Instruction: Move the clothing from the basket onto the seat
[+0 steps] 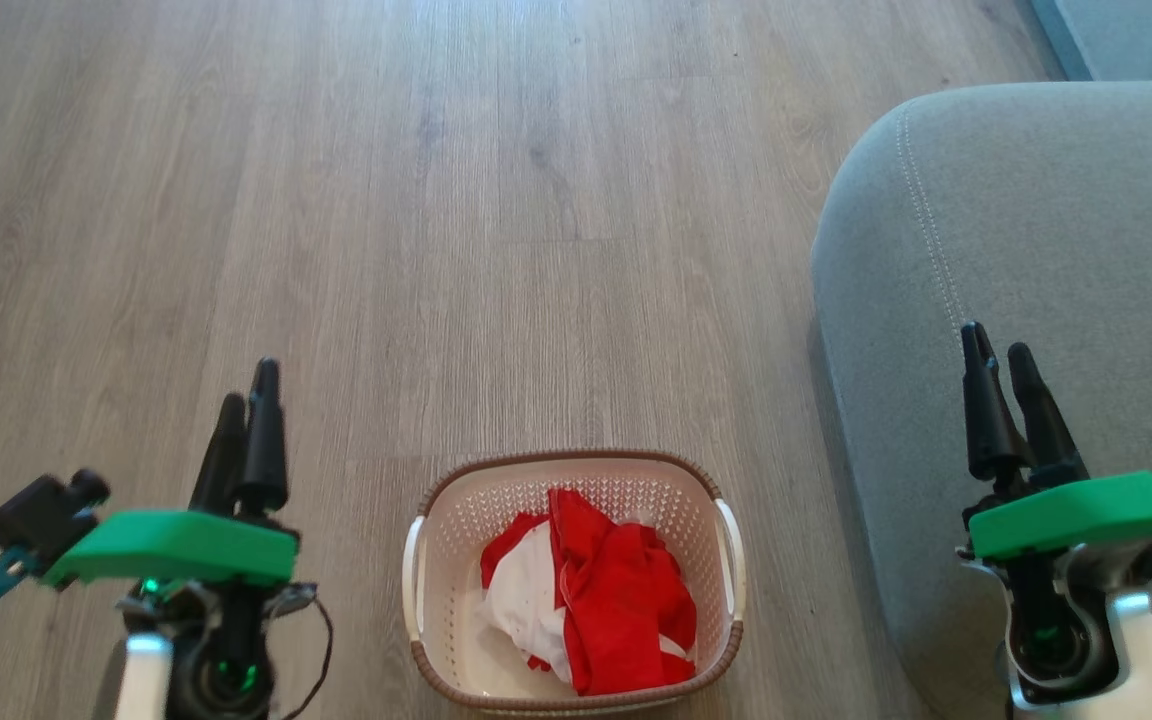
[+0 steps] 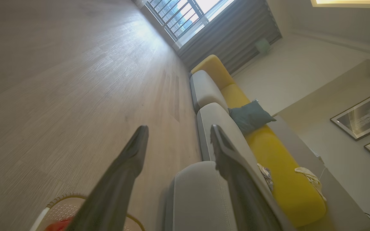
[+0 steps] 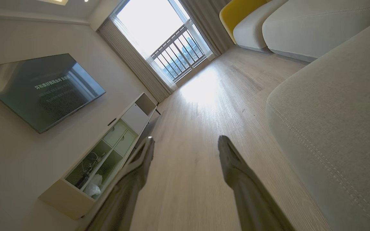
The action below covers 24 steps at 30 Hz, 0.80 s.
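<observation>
The cream basket [image 1: 423, 560] with its brown rim stands on the floor at the bottom middle of the head view. Inside it the red and white clothing [image 1: 601, 590] lies crumpled in a heap. The grey seat [image 1: 1026, 230] with pale stitching rises at the right, close beside the basket. My left gripper [image 1: 248, 390] hangs open over the floor left of the basket, nothing between its fingers. My right gripper [image 1: 1001, 355] is open above the seat's left part, also empty. The left wrist view catches the basket's corner [image 2: 56, 205] and the seat [image 2: 198, 199]; the right wrist view has the seat [image 3: 339, 128].
Bare wood floor [image 1: 436, 220] stretches ahead and left of the basket. A long sofa with yellow back [image 2: 278, 173] and grey cushions runs toward a window. A white TV cabinet [image 3: 108, 154] and a wall screen [image 3: 37, 89] stand across the room.
</observation>
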Tool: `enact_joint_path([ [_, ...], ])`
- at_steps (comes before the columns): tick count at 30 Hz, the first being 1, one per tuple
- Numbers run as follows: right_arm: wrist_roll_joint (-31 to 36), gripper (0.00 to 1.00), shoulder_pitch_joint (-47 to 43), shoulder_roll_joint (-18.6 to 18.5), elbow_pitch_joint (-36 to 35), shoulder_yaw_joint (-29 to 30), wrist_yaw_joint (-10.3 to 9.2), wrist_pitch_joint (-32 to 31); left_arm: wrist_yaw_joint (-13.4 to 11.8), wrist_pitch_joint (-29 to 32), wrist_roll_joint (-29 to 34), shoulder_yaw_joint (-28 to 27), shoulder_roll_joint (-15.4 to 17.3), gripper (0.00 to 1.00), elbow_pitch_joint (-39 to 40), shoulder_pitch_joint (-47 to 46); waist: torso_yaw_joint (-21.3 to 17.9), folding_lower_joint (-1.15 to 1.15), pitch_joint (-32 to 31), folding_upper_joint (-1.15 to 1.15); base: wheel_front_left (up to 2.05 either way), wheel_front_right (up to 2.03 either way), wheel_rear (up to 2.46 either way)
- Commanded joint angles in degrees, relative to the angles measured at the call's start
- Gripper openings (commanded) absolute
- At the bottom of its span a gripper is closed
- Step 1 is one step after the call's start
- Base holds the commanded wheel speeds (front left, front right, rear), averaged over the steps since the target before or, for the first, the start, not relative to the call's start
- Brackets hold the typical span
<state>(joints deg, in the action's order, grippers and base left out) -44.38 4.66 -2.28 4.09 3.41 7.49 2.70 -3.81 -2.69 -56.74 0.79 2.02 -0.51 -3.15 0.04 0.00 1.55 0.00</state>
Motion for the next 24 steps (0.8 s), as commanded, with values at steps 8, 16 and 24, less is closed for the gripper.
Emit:
enact_joint_path([
  [8,7.2,1.00,3.6,-1.0,-3.7,-1.2,0.00,2.0,-2.4,-2.1,9.4,4.1,0.5,1.00,2.8,-3.5,0.0,0.00,0.1,0.00,0.00,0.00,0.00],
  [16,13.2,1.00,4.2,-1.1,-3.2,-2.7,0.00,3.4,-5.3,-3.4,19.6,8.5,1.4,1.00,3.1,-4.4,-0.3,0.00,0.1,0.00,0.00,0.00,0.00],
  [24,19.8,1.00,4.9,-1.0,-4.7,-3.5,0.00,4.7,-14.4,-4.8,26.8,14.5,4.3,1.00,5.2,-6.6,-0.4,0.00,0.2,0.00,0.00,0.00,0.00],
])
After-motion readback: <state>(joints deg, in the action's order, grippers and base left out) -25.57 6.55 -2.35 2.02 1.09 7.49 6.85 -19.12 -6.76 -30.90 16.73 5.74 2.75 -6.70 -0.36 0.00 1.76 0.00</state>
